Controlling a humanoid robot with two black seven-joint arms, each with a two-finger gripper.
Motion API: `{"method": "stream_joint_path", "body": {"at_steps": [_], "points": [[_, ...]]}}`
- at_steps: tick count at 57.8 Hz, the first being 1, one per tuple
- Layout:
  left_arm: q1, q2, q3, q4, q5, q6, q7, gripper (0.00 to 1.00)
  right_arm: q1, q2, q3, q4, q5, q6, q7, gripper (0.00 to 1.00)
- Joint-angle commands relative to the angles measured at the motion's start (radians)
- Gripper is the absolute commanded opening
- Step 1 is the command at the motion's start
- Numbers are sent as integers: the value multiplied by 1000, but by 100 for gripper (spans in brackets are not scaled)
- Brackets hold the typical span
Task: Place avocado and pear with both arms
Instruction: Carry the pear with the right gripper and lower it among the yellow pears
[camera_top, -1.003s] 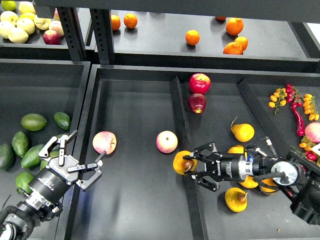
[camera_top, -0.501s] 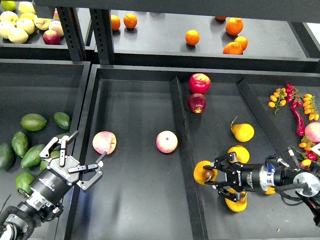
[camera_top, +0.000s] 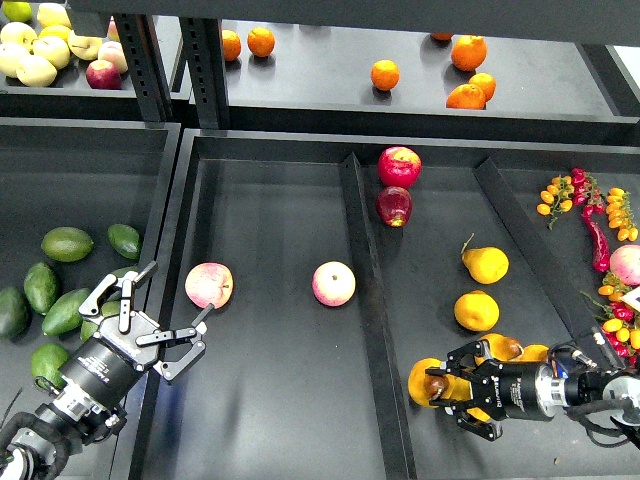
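The pear (camera_top: 421, 381), orange-yellow with a dark brown blotch, is clamped in my right gripper (camera_top: 438, 389). It is held low in the right compartment, just right of the divider (camera_top: 366, 300) near the front. My left gripper (camera_top: 152, 322) is open and empty over the wall between the left bin and the middle tray. Several green avocados lie in the left bin. One (camera_top: 103, 322) is partly hidden under the left gripper and a darker one (camera_top: 124, 240) lies further back. I cannot tell which is the task's avocado.
Two pink apples (camera_top: 209, 285) (camera_top: 333, 283) lie in the middle tray. Two red apples (camera_top: 399, 166) and other yellow pears (camera_top: 485, 264) (camera_top: 476, 311) lie in the right compartment. Chillies and small tomatoes (camera_top: 600, 215) are at far right. Oranges (camera_top: 385, 74) sit on the back shelf.
My right gripper has carried the pear from over the divider to the right and toward the front of the right compartment. The left arm has not moved.
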Motion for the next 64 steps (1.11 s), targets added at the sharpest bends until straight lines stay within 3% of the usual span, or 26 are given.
{"method": "stream_joint_path", "body": {"at_steps": [1,20,21,45,57,64], "points": [[2,0,0,0,0,0,0,99,-11,0,1,-5,-2,0,0,28],[3,0,-2,-2,0,0,0,99,-11,12,4,-45,-34,0,0,39],[5,0,-2,-2,0,0,0,99,-11,12,4,-46,-36,0,0,43],[5,0,3,5,0,0,0,99,-18,9,3,-41,-36,0,0,70],[5,0,3,5,0,0,0,99,6,-26,18,-3,-22,0,0,96],[5,0,3,5,0,0,0,99,63,-65,20,26,9,0,0,98]]}}
